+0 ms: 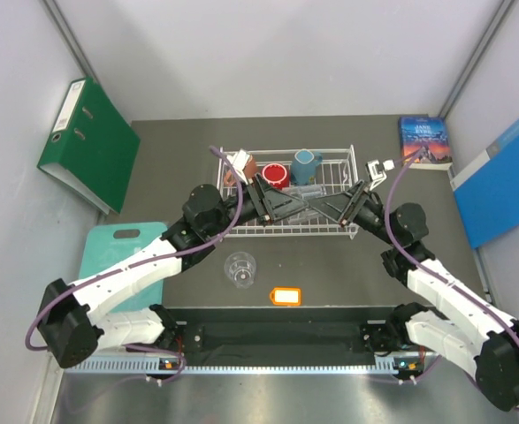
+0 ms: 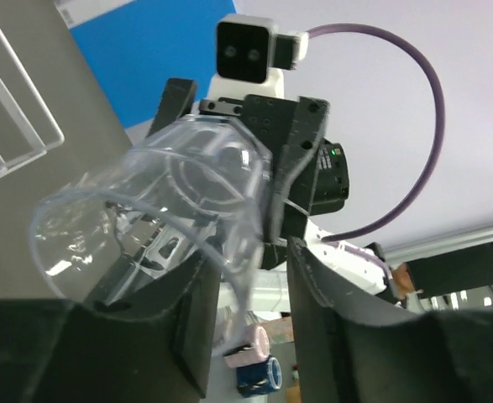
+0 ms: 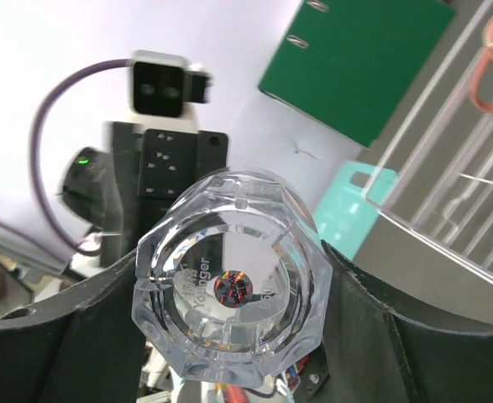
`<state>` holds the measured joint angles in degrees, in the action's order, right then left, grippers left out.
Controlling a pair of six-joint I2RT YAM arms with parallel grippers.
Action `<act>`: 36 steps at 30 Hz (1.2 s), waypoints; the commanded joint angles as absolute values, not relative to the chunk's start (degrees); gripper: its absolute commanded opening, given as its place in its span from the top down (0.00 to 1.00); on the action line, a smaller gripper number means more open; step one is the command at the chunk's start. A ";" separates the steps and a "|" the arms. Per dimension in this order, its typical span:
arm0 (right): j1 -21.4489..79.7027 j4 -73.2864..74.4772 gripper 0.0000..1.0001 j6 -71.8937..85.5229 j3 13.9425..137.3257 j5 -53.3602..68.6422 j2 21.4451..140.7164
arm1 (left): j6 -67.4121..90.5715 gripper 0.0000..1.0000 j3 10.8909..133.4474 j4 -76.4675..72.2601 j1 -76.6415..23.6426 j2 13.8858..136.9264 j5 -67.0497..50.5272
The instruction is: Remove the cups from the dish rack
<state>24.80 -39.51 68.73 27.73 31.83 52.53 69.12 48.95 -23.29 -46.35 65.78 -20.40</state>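
Arms meet nose to nose over the near half of the white wire rectangular dish rack (image 1: pixel 339 172), with a clear faceted glass tumbler (image 3: pixel 229 285) lying sideways in the air between them.

Right gripper (image 3: pixel 229 256): fingers spread wide, one dark pad on each side of the tumbler's thick base end and pressed against the glass. This gripper is carrying it. The base faces the right wrist camera.

Left gripper (image 2: pixel 253 252): fingers set narrow, and the thin wall at the tumbler's open rim drops into the gap between them. The mouth faces the left wrist camera, toward 8 o'clock in that view. I can't tell whether the pads actually clamp the wall.

From the top camera the held tumbler is barely readable, as the black gripper bodies cover it.

In the rack, the far row runs left to right:
- salmon-pink handled mug (image 1: pixel 251 167) at 10 o'clock of the rack, partly under the left wrist camera
- glossy red mug (image 1: pixel 275 174) just beside it, mouth down
- light blue mug (image 1: pixel 306 164) at 12 o'clock, upside down, handle toward 3 o'clock

A second clear tumbler (image 1: pixel 240 268) stands on the dark grey table (image 1: pixel 171 168), outside the rack at 7 o'clock of it. A small orange tag (image 1: pixel 286 295) lies near that tumbler at 4 o'clock.

Around the rack:
- teal cutting board (image 1: pixel 118 252) at 8 o'clock
- green lever-arch binder (image 1: pixel 87 146) at 9 to 10 o'clock
- paperback book (image 1: pixel 424 141) at 2 o'clock
- blue folder (image 1: pixel 502 181) at 3 o'clock
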 commanded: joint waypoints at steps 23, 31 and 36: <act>24.08 -0.57 0.00 45.54 46.31 21.64 40.35 | 56.17 1.00 60.72 4.73 -46.93 63.72 -6.42; 24.08 23.59 0.00 35.88 53.95 2.39 38.67 | 52.13 1.00 71.00 34.29 -47.02 68.11 5.16; 24.17 32.07 0.01 31.03 56.25 -5.43 38.59 | 49.66 1.00 79.62 52.09 -49.04 71.36 15.80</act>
<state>24.32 20.91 37.63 53.01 4.32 38.74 53.19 72.47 33.74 -47.62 70.39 4.40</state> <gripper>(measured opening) 0.993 0.140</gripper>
